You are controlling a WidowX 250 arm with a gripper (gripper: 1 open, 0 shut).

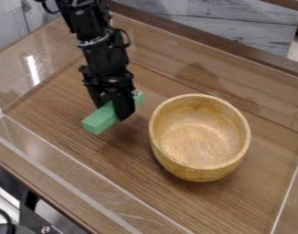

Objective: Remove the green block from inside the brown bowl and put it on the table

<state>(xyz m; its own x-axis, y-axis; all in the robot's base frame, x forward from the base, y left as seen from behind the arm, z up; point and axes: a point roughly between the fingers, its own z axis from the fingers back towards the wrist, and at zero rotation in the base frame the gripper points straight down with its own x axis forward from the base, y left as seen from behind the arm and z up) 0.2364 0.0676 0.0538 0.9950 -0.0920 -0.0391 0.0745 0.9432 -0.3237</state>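
The brown bowl (199,137) is set in the work area, its inside free of the block. The green block (101,121) is held low at the surface (84,164), pinched in the tool (110,107), presumably so that it can be let go gently, well outside the bowl's rim

Standing on the counter (115,169), the brown bowl (199,137), with nothing visible inside; just beside the bowl, on its left in view, the green block (101,120), partly hidden under the end effector (111,102); above the bowl in view, farther off, grey wood-grain boards (237,20).
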